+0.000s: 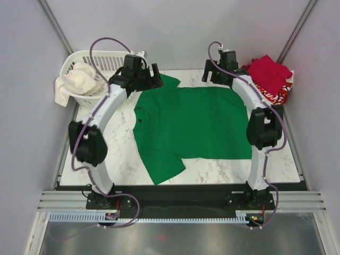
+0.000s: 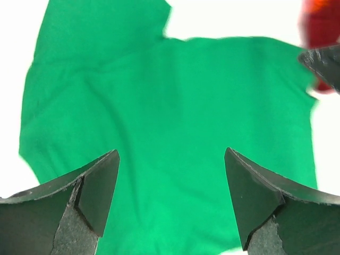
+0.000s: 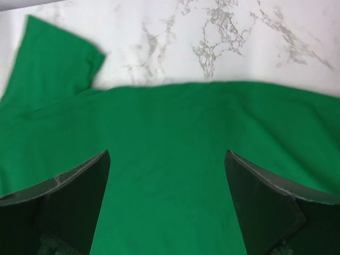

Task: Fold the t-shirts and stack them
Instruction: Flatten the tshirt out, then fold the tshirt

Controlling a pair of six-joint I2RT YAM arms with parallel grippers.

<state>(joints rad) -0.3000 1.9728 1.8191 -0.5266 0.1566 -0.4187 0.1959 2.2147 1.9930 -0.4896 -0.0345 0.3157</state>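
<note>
The green t-shirt (image 1: 196,125) lies flat and open in the middle of the table (image 1: 122,159). Its neck points to the left and its bottom edge points to the right. One sleeve sticks out toward the far side and one toward the near side. The right arm (image 1: 264,127) covers a bit of the bottom edge, so that part is hidden.

The left gripper (image 2: 171,154) hangs over the far sleeve. Its two fingers are spread wide with nothing between them, only green cloth below. The right gripper (image 3: 167,154) hangs over the far right part of the green t-shirt. Its fingers are spread wide too, and it holds nothing. Neither gripper touches the cloth.

The crimson t-shirt (image 1: 270,70) sits in a bunch at the far right corner of the table. It lies on top of the red t-shirt with white print (image 1: 280,94), so only a strip of that one peeks out.

In the left wrist view the table is washed out white. A red blur (image 2: 321,21) and a dark shape (image 2: 324,61) are cut off at the right edge and hard to make out.

A white basket (image 1: 74,57) stands at the far left corner. A cream cloth (image 1: 79,82) hangs over its rim.
</note>
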